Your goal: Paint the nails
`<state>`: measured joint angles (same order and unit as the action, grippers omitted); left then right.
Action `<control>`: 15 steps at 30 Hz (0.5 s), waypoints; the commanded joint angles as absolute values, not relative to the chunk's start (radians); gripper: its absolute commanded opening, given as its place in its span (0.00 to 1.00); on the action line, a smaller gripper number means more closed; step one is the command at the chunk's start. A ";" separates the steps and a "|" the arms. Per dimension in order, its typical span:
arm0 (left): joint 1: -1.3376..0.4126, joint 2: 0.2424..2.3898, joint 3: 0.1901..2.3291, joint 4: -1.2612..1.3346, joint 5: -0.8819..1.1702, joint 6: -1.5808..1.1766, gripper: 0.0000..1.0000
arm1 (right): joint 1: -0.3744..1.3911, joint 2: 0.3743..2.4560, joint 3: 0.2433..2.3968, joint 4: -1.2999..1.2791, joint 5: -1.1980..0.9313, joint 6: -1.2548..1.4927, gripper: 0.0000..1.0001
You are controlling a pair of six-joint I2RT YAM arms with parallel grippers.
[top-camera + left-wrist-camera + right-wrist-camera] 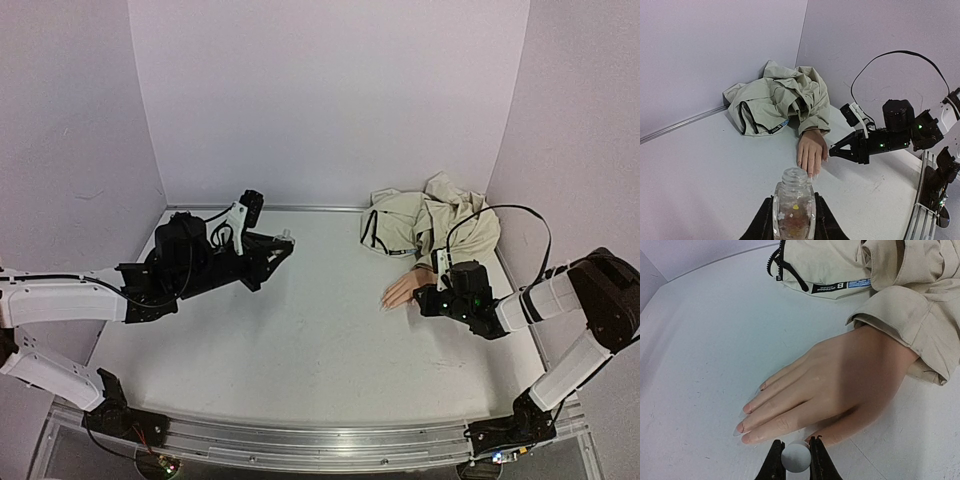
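The pale mannequin hand (405,290) lies palm down on the white table, its wrist in a beige jacket sleeve (900,325). Its long nails (740,429) point to the left; they also show in the left wrist view (811,174). My right gripper (796,457) is shut on a round white cap (796,458), seen end-on, right beside the thumb tip (816,436). Any brush under the cap is hidden. My left gripper (794,212) is shut on a small clear bottle (794,202) with an open neck, held upright at the left, well away from the hand (811,150).
The crumpled beige jacket (430,225) lies at the back right against the walls. Lilac walls close in the table at the back and on both sides. A black cable (500,215) loops over the right arm. A metal rail (320,445) runs along the near edge.
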<state>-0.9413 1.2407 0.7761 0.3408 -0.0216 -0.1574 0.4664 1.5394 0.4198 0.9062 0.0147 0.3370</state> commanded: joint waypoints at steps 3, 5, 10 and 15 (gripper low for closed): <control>-0.936 1.202 0.775 0.396 -0.034 -0.156 0.00 | 0.470 1.547 0.443 0.937 0.008 0.329 0.00; -0.936 1.199 0.774 0.394 -0.033 -0.156 0.00 | 0.470 1.547 0.443 0.939 0.008 0.331 0.00; -0.936 1.197 0.775 0.394 -0.035 -0.156 0.00 | 0.471 1.551 0.443 0.942 -0.022 0.331 0.00; -0.936 1.198 0.775 0.394 -0.035 -0.156 0.00 | 0.471 1.552 0.445 0.948 -0.031 0.330 0.00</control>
<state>-0.9413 1.2343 0.7727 0.3408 -0.0227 -0.1574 0.4664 1.5478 0.4198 0.9112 -0.0128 0.3370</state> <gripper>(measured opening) 0.211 0.144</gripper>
